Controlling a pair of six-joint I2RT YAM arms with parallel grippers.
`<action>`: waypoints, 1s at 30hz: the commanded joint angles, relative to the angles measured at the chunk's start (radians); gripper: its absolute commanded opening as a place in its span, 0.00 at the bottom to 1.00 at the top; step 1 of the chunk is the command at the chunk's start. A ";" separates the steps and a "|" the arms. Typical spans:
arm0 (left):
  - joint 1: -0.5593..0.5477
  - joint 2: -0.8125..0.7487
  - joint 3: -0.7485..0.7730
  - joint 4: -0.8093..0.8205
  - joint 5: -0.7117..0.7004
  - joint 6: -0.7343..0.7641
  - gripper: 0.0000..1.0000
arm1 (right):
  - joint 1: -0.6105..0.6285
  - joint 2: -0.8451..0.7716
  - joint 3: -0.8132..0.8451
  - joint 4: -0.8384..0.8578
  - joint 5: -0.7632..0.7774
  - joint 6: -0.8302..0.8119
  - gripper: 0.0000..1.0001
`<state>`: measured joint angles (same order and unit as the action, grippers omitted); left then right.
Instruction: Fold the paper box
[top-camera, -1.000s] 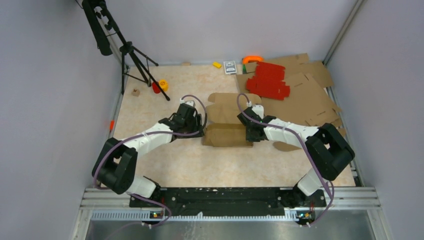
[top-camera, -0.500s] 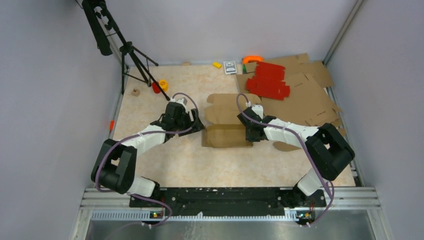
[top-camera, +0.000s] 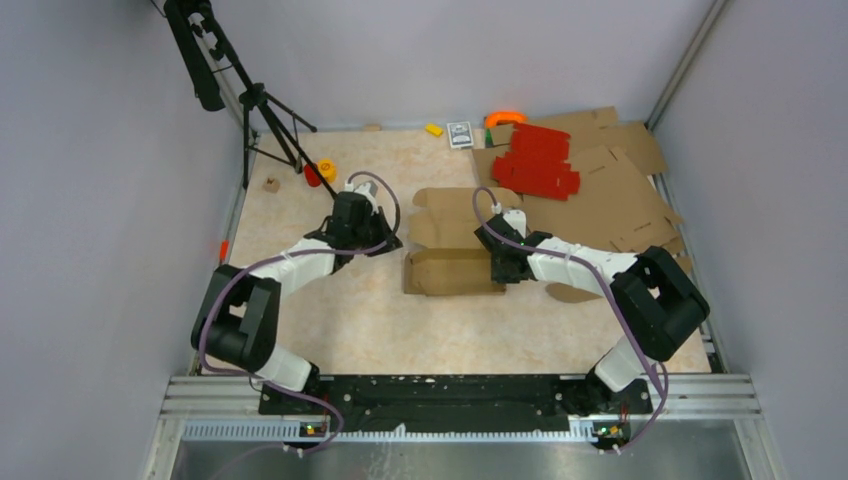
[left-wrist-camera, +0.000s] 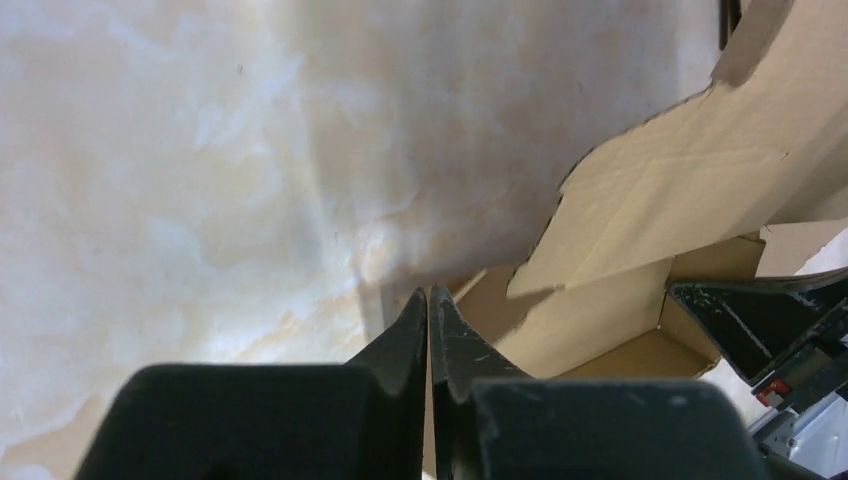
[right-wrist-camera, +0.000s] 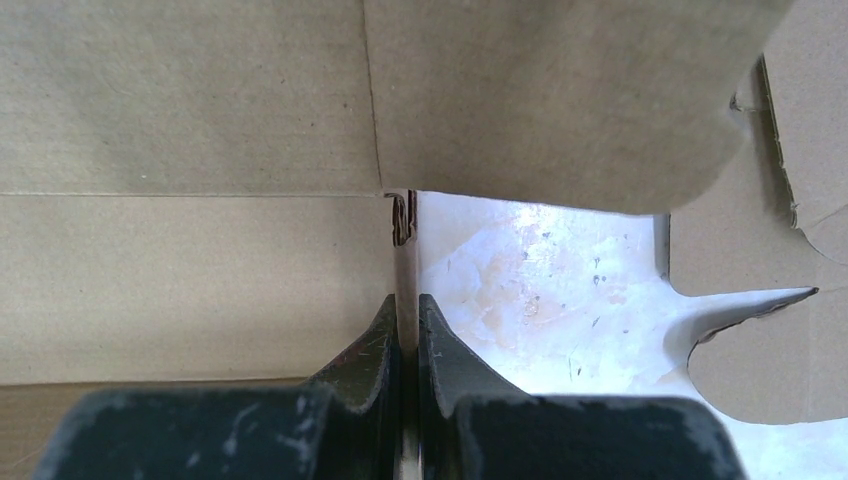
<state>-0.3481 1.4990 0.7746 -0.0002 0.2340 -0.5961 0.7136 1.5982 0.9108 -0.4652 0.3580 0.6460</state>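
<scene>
The paper box (top-camera: 450, 272) lies mid-table, a plain brown creased piece with its flaps spread toward the back. Its panels also fill the right wrist view (right-wrist-camera: 200, 150) and show at the right of the left wrist view (left-wrist-camera: 640, 190). My right gripper (top-camera: 497, 268) is at the box's right end, shut (right-wrist-camera: 403, 300) on the edge of an upright cardboard wall (right-wrist-camera: 404, 255). My left gripper (top-camera: 396, 243) hangs just left of the box, apart from it. Its jaws (left-wrist-camera: 429, 292) are shut with nothing between them.
Red cardboard sheets (top-camera: 535, 160) lie on larger flat brown sheets (top-camera: 610, 195) at the back right. A tripod (top-camera: 265, 110) stands back left, with small red and yellow items (top-camera: 320, 172) and a wooden cube (top-camera: 271, 184) near it. Small objects (top-camera: 459, 134) line the back edge.
My left gripper has moved slightly up and toward the back of the table, still just left of the box's left end, and closed from open to shut. The right arm and box have stayed put.
</scene>
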 joint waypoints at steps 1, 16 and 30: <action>0.001 0.070 0.081 0.051 0.074 0.053 0.00 | 0.011 0.007 -0.009 0.011 -0.017 -0.009 0.00; -0.129 0.162 0.257 -0.256 0.170 0.243 0.00 | 0.010 0.022 -0.003 0.008 -0.013 -0.012 0.00; -0.167 0.099 0.281 -0.349 -0.004 0.187 0.01 | 0.010 0.022 0.016 -0.009 0.001 -0.012 0.00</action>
<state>-0.5053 1.6886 1.0634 -0.3447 0.3073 -0.3771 0.7136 1.5986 0.9112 -0.4744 0.3408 0.6273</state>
